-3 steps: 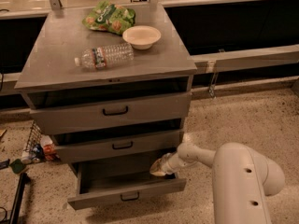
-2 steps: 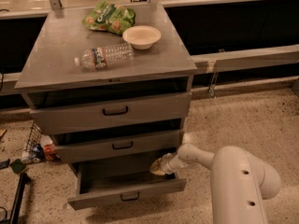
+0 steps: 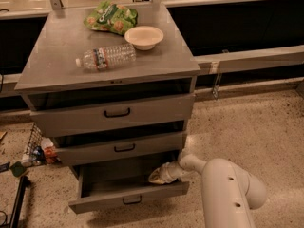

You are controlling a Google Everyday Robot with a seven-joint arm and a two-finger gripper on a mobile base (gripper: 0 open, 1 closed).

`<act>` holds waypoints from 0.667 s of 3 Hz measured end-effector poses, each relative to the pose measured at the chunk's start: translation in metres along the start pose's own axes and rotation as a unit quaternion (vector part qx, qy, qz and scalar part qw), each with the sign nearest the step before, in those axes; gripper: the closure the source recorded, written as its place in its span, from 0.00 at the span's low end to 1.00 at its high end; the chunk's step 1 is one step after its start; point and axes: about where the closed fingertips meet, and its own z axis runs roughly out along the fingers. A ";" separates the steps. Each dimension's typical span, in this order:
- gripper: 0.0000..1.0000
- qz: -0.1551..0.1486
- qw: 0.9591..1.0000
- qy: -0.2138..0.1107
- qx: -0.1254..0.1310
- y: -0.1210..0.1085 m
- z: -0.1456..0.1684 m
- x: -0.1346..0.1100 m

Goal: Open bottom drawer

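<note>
The bottom drawer (image 3: pixel 128 198) is the lowest of three grey drawers in the cabinet. It stands pulled out, its dark inside showing, with a small black pull handle (image 3: pixel 131 201) on its flat front. My gripper (image 3: pixel 159 175) reaches from the white arm (image 3: pixel 228 189) at the lower right into the drawer's right side, just behind the front panel. The middle drawer (image 3: pixel 124 147) and top drawer (image 3: pixel 116 113) sit above, each slightly out.
On the cabinet top (image 3: pixel 57 56) lie a water bottle (image 3: pixel 105 57), a white bowl (image 3: pixel 144 37) and a green snack bag (image 3: pixel 110 17). A wire basket with clutter (image 3: pixel 35 148) stands on the floor at the left. A low shelf runs behind.
</note>
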 end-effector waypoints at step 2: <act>1.00 -0.003 0.999 0.004 -0.032 0.018 0.006 0.002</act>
